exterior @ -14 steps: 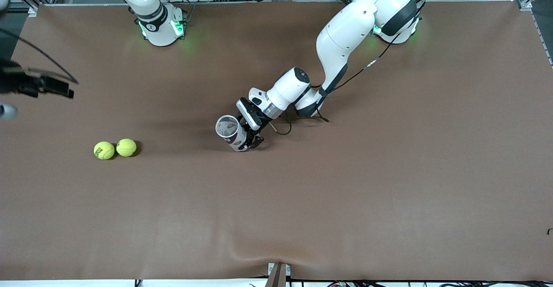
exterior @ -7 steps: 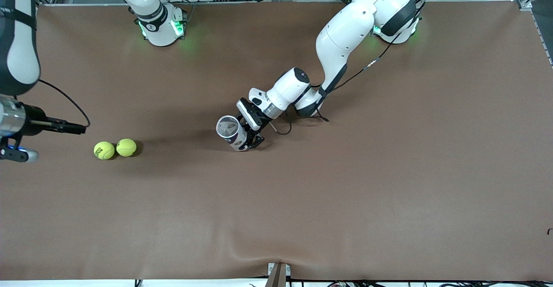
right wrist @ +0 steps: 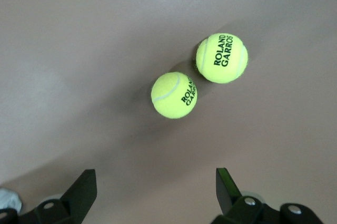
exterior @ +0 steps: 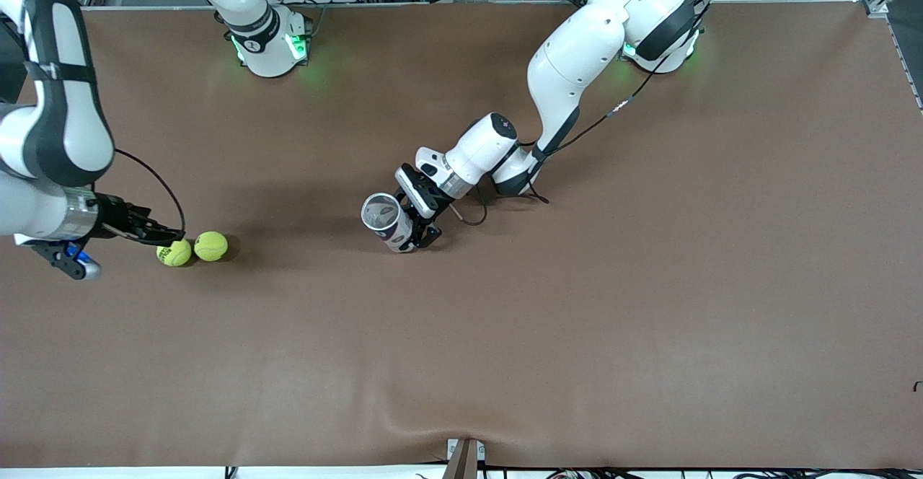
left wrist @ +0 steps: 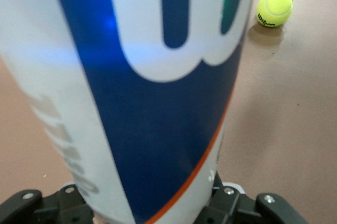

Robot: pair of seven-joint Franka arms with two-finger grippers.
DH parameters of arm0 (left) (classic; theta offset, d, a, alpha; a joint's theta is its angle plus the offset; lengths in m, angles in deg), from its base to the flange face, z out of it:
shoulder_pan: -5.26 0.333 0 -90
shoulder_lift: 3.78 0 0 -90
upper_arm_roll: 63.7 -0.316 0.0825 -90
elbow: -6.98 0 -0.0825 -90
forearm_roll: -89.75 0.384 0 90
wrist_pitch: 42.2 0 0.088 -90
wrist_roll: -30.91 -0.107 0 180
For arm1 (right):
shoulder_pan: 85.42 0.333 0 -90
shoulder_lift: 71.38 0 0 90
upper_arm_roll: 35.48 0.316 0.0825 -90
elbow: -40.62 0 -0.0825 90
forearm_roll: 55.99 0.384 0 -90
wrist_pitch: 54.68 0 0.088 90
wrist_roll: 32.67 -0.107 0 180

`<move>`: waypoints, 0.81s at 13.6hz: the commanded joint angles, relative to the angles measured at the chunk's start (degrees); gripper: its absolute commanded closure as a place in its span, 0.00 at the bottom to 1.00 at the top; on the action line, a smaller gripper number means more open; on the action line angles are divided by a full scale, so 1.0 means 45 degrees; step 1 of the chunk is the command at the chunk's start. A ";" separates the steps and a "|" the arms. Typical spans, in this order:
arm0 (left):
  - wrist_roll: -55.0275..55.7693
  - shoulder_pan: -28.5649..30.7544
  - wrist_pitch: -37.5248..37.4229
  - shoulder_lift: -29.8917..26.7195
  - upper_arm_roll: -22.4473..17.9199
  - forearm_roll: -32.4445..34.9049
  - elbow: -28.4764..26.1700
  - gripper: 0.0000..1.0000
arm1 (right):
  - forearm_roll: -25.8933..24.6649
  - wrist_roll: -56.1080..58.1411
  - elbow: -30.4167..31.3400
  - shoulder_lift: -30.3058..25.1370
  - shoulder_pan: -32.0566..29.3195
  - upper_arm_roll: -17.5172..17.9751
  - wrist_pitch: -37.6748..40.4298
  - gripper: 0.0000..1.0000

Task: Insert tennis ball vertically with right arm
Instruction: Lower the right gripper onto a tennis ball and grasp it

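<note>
- At the bench's point(exterior: 649, 320) right-arm end, roughly nine o'clock, two tennis balls point(exterior: 193, 248) lie touching.
- Right end effector point(exterior: 162, 237) hovers over them, fingers spread wide, empty.
- Centre: left end effector point(exterior: 418, 230) clamps the ball can point(exterior: 386, 221), mouth up.

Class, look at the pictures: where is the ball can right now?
In the front view the ball can stands mid-table, clamped by the left gripper, toward the left arm's end from the two tennis balls.

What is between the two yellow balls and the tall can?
Nothing: in the front view only bare brown table lies between the tennis balls and the can gripped by the left hand.
</note>
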 commanded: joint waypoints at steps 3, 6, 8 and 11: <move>0.0020 -0.0048 0.0147 0.0181 -0.0061 -0.0244 0.0111 0.24 | 0.0215 -0.1426 0.1124 0.0372 -0.0155 0.0217 -0.1307 0.00; 0.0020 -0.0028 0.0147 0.0181 -0.0061 -0.0244 -0.0066 0.14 | 0.0215 -0.1741 0.1435 0.0861 -0.0174 0.0217 -0.2144 0.00; 0.0020 -0.0048 0.0147 0.0143 -0.0061 -0.0244 -0.0046 0.08 | 0.0215 -0.1780 0.1709 0.1193 -0.0155 0.0217 -0.2887 0.00; 0.0020 -0.0048 0.0147 0.0084 -0.0061 -0.0225 -0.0027 0.08 | 0.0215 -0.1780 0.1710 0.1701 -0.0135 0.0217 -0.3514 0.00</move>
